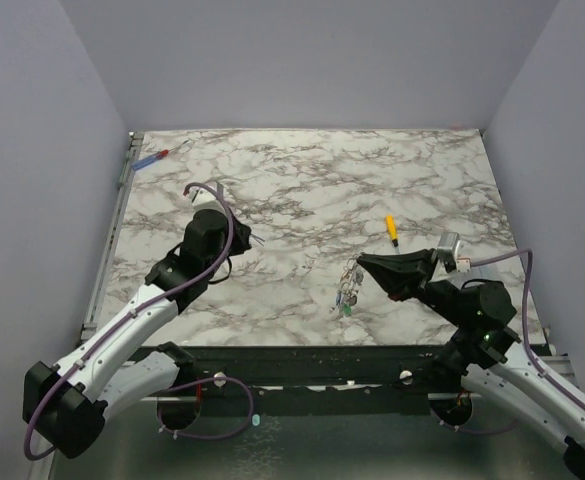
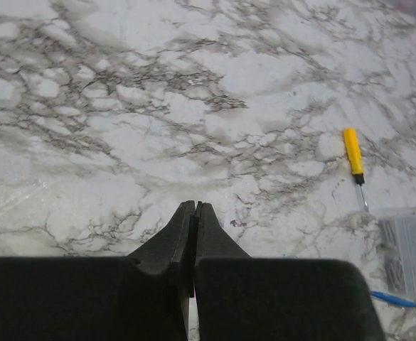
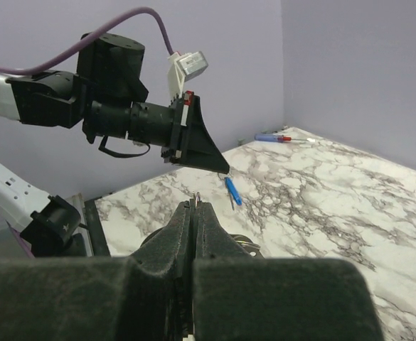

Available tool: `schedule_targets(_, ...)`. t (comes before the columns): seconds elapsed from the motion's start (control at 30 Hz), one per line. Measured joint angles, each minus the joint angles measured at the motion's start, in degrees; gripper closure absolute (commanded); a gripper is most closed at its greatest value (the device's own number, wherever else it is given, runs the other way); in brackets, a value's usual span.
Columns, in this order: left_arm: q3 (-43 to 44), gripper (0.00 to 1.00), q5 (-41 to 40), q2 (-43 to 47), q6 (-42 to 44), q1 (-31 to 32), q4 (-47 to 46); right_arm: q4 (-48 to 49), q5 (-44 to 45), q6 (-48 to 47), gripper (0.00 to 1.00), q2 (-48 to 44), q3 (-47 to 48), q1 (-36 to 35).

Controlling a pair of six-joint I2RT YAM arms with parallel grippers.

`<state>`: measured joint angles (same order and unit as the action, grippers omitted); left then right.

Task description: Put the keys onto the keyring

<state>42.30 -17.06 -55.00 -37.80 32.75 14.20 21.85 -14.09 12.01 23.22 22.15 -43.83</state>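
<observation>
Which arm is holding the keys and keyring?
Right, I'd judge. The right hand, shut, holds the keys and keyring, which hang from its fingertips in the top view; the left hand, also shut, is well off to their left.

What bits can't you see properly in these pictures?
- Top view: the keys are a tiny clump, too small to count.
- Right wrist view: the right gripper hides most of the shiny metal behind its own fingers.
- Left wrist view: the clear box is blurry and cut off by the right edge.
</observation>
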Motion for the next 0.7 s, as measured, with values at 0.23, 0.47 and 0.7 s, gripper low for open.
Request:
schedule_targets(0.23, 1.29, 1.0, 13.53, 1.88, 10.23, 0.0, -3.72, 0.96, -1.29, -0.22, 0.99, 1.22, 0.33, 0.0)
schedule_targets(0.47, 2.12, 1.0, 27.71, 1.9, 14.01, 0.37, -7.78, 1.31, -2.19, -1.05, 0.99, 2.54, 0.33, 0.0)
schedule_targets(0.7, 3.21, 1.0, 37.66, 2.43, 14.64, 1.14, -11.56, 2.23, -2.29, -1.97, 0.99, 3.08, 0.33, 0.0)
